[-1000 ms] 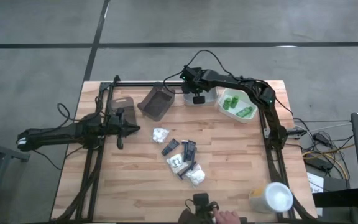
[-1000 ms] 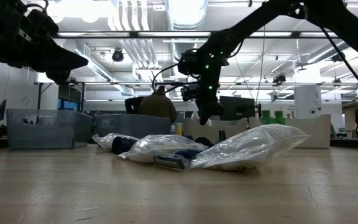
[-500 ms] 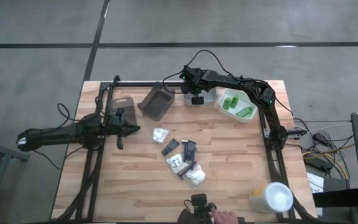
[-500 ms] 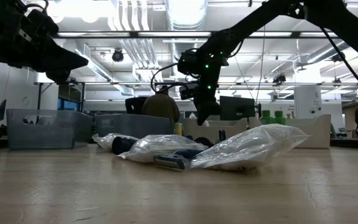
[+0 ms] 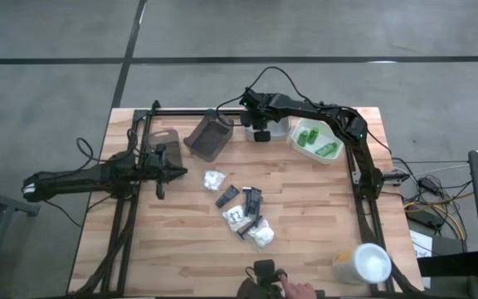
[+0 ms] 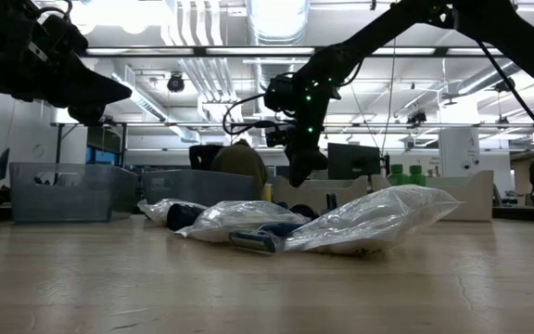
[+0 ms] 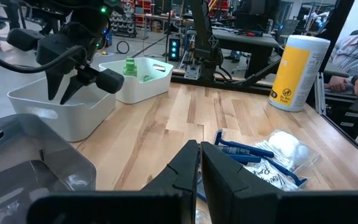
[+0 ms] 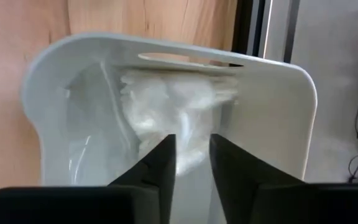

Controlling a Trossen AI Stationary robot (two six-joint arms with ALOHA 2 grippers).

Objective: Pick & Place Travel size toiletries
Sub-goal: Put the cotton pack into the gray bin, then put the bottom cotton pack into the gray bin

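Observation:
Over the white tray (image 5: 277,127) at the table's far middle, my right gripper (image 8: 191,146) points down, open. A white crinkly packet (image 8: 166,106) lies in that tray below its fingers, apart from them as far as shows. More toiletries lie loose on the wood at the middle: a white packet (image 5: 214,178) and a heap of dark tubes and clear bags (image 5: 246,214). Green bottles (image 5: 315,139) lie in a second white tray (image 5: 332,156). My left gripper (image 5: 169,172) hovers shut at the table's left, holding nothing.
A grey-brown tray (image 5: 208,137) stands left of the white tray. A big white and yellow canister (image 5: 363,264) stands at the near right corner. A person's hand (image 5: 293,289) shows at the near edge. Bare wood lies between the heap and the trays.
My right gripper has stayed over the white tray and has turned a little toward the table's left edge.

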